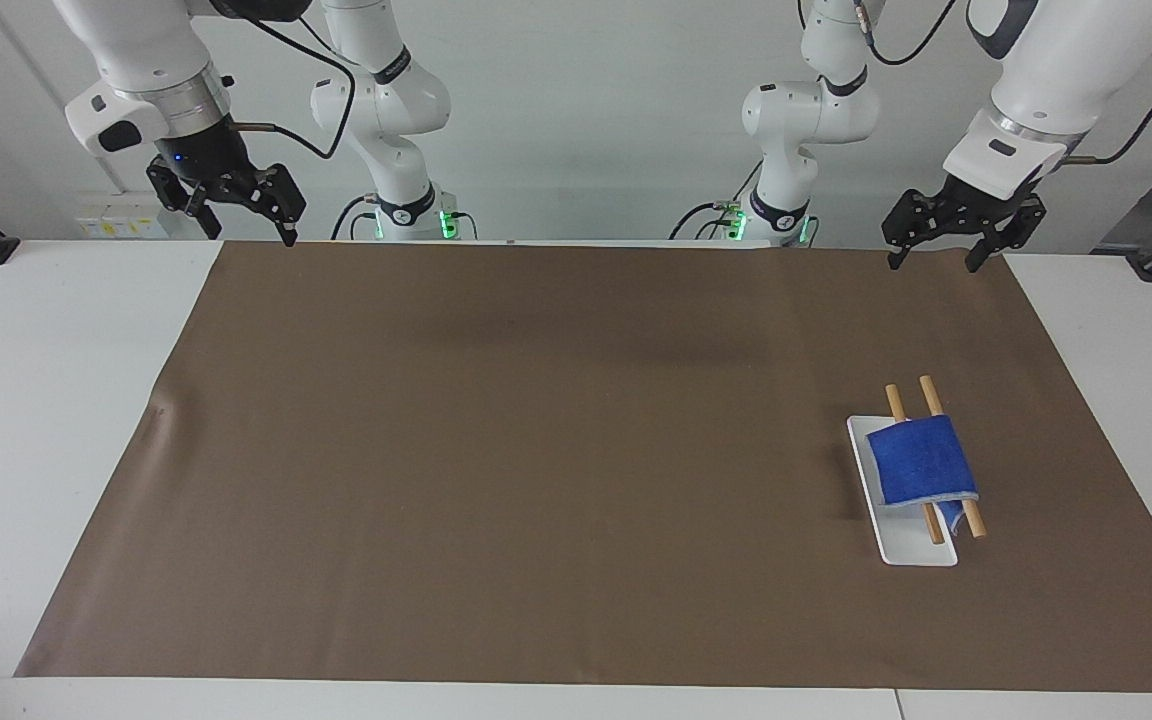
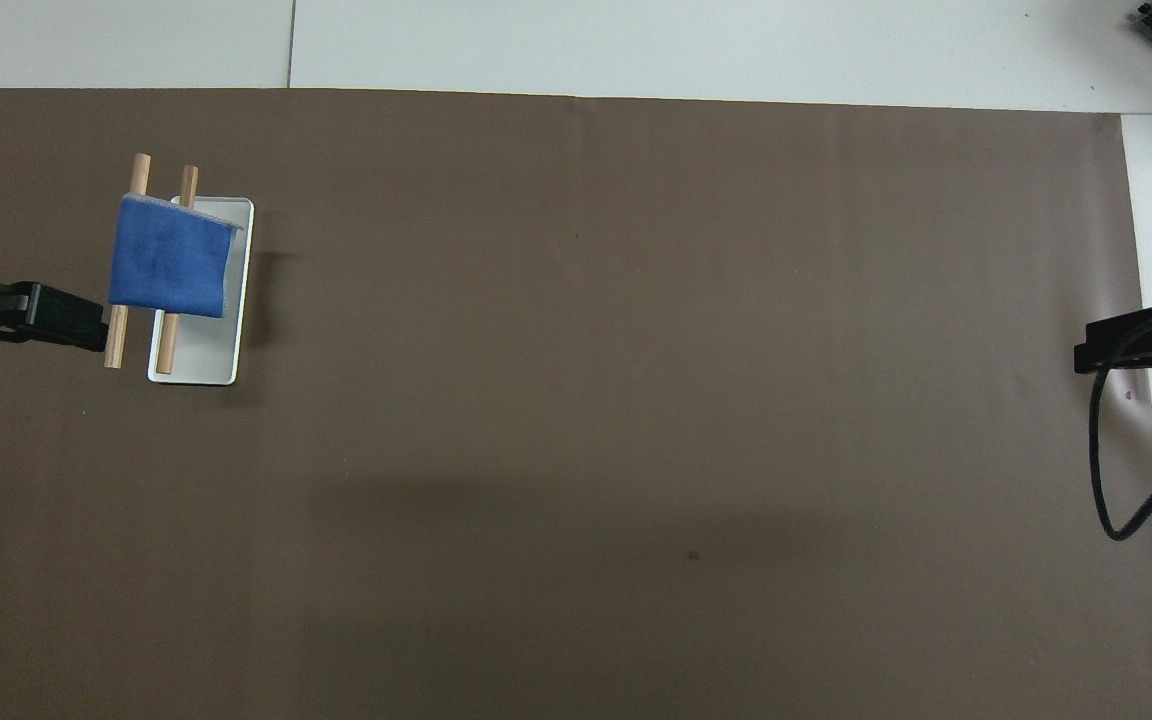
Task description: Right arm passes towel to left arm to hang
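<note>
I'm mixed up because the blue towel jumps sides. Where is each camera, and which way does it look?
Facing view: high across the table, looking at the robots; both arms show, left hand and right hand raised and open.
Overhead view: high above the robots' end, looking steeply down; only the hands' tips show.
Both share the towel draped over the wooden rack on its white base, seen half a turn apart.

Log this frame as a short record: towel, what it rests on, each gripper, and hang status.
towel: blue towel draped over two wooden rods, toward the left arm's end of the table
rack: rods sit above a white base on the brown mat
left gripper: left gripper raised over the mat at the left arm's end, fingers open, holding nothing
right gripper: right gripper raised over the mat edge at the right arm's end, fingers open, holding nothing
hang status: towel on the rods, no gripper touching it
</note>
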Robot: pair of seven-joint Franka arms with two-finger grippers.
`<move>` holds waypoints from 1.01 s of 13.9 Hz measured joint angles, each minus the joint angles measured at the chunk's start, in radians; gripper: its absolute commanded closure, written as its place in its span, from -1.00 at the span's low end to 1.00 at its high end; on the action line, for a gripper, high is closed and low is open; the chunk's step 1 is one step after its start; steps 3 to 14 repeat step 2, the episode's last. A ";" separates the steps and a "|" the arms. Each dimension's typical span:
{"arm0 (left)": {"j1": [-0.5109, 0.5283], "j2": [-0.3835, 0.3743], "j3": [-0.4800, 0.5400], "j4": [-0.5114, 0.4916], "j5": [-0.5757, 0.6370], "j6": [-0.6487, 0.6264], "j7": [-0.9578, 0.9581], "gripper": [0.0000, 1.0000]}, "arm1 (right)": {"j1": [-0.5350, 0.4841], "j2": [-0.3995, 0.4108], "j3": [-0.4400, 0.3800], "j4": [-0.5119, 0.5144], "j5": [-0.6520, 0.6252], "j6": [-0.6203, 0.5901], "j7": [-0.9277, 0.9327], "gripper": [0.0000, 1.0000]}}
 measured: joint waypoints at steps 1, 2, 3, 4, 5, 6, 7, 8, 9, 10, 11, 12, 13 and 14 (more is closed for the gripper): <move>0.003 0.000 0.000 0.000 0.000 0.000 0.002 -1.00 | 0.000 0.000 0.000 0.000 0.000 0.000 0.000 -1.00; 0.003 0.000 0.000 0.000 0.000 0.000 0.003 -1.00 | 0.000 0.000 0.000 0.000 0.000 0.000 0.000 -1.00; 0.003 0.000 0.000 0.000 0.000 0.000 0.003 -1.00 | 0.000 0.000 0.000 0.000 0.000 0.000 0.000 -1.00; 0.003 0.000 0.000 0.000 0.000 0.000 0.003 -1.00 | 0.000 0.000 0.000 0.000 0.000 0.000 0.000 -1.00; 0.003 0.000 0.000 0.000 0.000 0.000 0.003 -1.00 | 0.000 0.000 0.000 0.000 0.000 0.000 0.000 -1.00; 0.003 0.000 0.000 0.000 0.000 0.000 0.003 -1.00 | 0.000 0.000 0.000 0.000 0.000 0.000 0.000 -1.00; 0.003 0.000 0.000 0.000 0.000 0.000 0.003 -1.00 | 0.000 0.000 0.000 0.000 0.000 0.000 0.000 -1.00; 0.003 0.000 0.000 0.000 0.000 0.000 0.003 -1.00 | 0.000 0.000 0.000 0.000 0.000 0.000 0.000 -1.00; 0.003 0.000 0.000 0.000 0.000 0.000 0.003 -1.00 | 0.000 0.000 0.000 0.000 0.000 0.000 0.000 -1.00; 0.003 0.000 0.000 0.000 0.000 0.000 0.003 -1.00 | 0.000 0.000 0.000 0.000 0.000 0.000 0.000 -1.00; 0.003 0.000 0.000 0.000 0.000 0.000 0.003 -1.00 | 0.000 0.000 0.000 0.000 0.000 0.000 0.000 -1.00; 0.003 0.000 0.000 0.000 0.000 0.000 0.003 -1.00 | 0.000 0.000 0.000 0.000 0.000 0.000 0.000 -1.00; 0.003 0.000 0.000 0.000 0.000 0.000 0.003 -1.00 | 0.000 0.000 0.000 0.000 0.000 0.000 0.000 -1.00; 0.003 0.000 0.000 0.000 0.000 0.000 0.003 -1.00 | 0.000 0.000 0.000 0.000 0.000 0.000 0.000 -1.00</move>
